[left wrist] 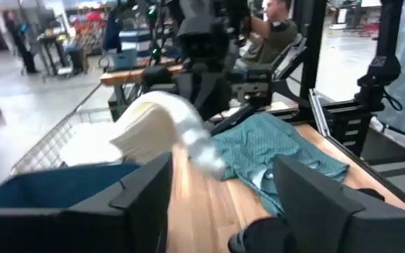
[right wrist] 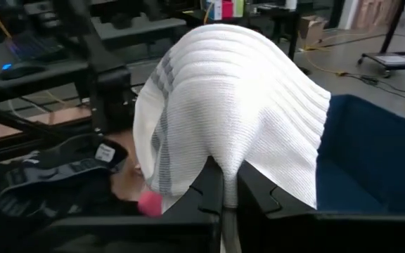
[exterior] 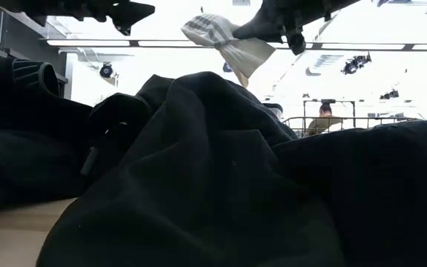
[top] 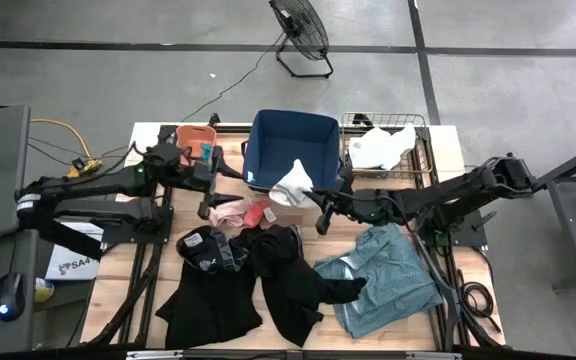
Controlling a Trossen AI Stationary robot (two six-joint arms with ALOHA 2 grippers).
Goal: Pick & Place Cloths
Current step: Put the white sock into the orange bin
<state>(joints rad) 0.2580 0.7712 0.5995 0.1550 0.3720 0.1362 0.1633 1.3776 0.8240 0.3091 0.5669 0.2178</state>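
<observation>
one white rag [top: 292,185] hangs pinched in the closed right gripper [top: 314,203], lifted beside the navy bin [top: 290,140], probably for dropping in; left gripper [top: 206,185] waits open.

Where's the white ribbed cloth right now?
The white ribbed cloth hangs pinched in the right claw, lifted off the table at the front edge of the navy bin, just beyond the pink cloth in the high view.

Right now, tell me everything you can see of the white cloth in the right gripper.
The white cloth is ribbed knit fabric with grey stripes near one edge. The right gripper pinches a fold of it, fingers shut, and it drapes off them in the air, at the front edge of the navy bin. Nothing else touches it.
</observation>
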